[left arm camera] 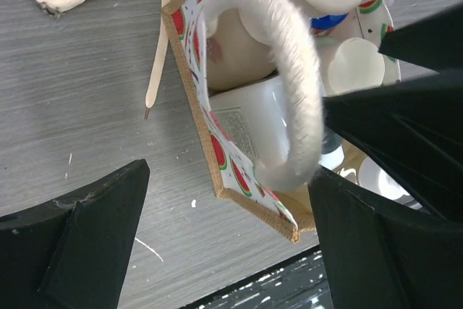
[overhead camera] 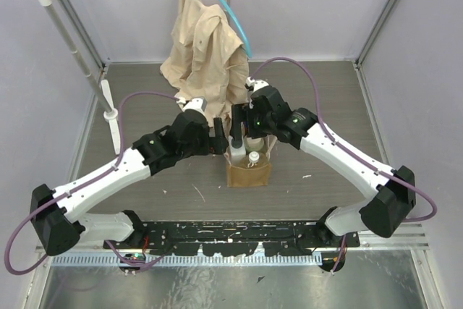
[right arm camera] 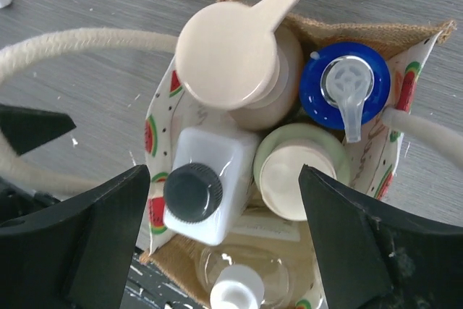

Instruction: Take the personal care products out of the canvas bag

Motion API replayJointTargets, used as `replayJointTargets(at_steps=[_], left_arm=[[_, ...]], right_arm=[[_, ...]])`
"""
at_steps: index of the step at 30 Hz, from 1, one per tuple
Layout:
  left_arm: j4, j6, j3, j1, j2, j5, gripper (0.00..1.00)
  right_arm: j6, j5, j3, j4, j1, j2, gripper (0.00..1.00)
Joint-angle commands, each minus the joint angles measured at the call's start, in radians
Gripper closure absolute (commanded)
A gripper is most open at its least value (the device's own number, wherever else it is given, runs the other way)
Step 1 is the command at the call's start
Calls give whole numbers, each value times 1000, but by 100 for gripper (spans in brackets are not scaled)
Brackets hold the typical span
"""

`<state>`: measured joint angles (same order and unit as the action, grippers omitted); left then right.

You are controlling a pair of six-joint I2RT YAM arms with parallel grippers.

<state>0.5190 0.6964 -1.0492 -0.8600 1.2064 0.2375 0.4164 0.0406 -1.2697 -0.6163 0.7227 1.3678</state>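
Found apart: right gripper (right arm camera: 221, 182) over white jug (right arm camera: 210, 200) and olive bottle (right arm camera: 300, 171); left gripper (left arm camera: 228, 175) astride canvas bag (left arm camera: 189, 99) wall; advised centring on jug alone, closing squarely, lifting vertically, bracing bag.

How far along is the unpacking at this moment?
Done: nothing yet; all five bottles sit inside the canvas bag. In hand: the right gripper hangs open over the bag mouth, fingers either side of the white jug and cream-capped bottle, closed on neither; the left gripper, open, brackets a cream handle. Left: all five, including the peach pump bottle, blue-capped bottle and small clear bottle.
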Motion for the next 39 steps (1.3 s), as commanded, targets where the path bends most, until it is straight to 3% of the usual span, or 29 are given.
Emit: replayJointTargets(at_steps=[1,7,8,9,11,13,14,16,21,31,36,39], left_arm=[[-100,-71,-39,-52,33,125,2],[-79,-86,-70,-100,55,276,1],[-53,-84,-83,-99,89,301,4],[-15,-79,-103,-99,112,326,12],[48,-78,-146,-99,145,351,49],[84,-67,-159,-100,159,370,76],[93,-59,-159,-100,159,379,86],[101,-47,-149,-101,149,398,94],[103,-49,-133,-101,104,398,97],[145,-55,-119,-100,7,400,87],[175,-55,-117,-100,-16,417,85],[182,-52,-105,-100,-39,417,78]], right_arm=[[-2,67,-12,78,-2,13,10],[18,81,30,92,-1,-8,10],[20,87,35,90,-1,-9,10],[20,89,37,89,-1,-10,10],[18,87,42,87,0,-9,10],[19,81,44,90,0,-6,9],[19,77,47,97,0,-6,9],[20,66,47,116,1,-3,10],[9,49,3,141,11,25,10],[-27,157,-166,146,60,173,12],[-12,256,-239,104,76,265,20],[-8,294,-258,95,90,298,27]])
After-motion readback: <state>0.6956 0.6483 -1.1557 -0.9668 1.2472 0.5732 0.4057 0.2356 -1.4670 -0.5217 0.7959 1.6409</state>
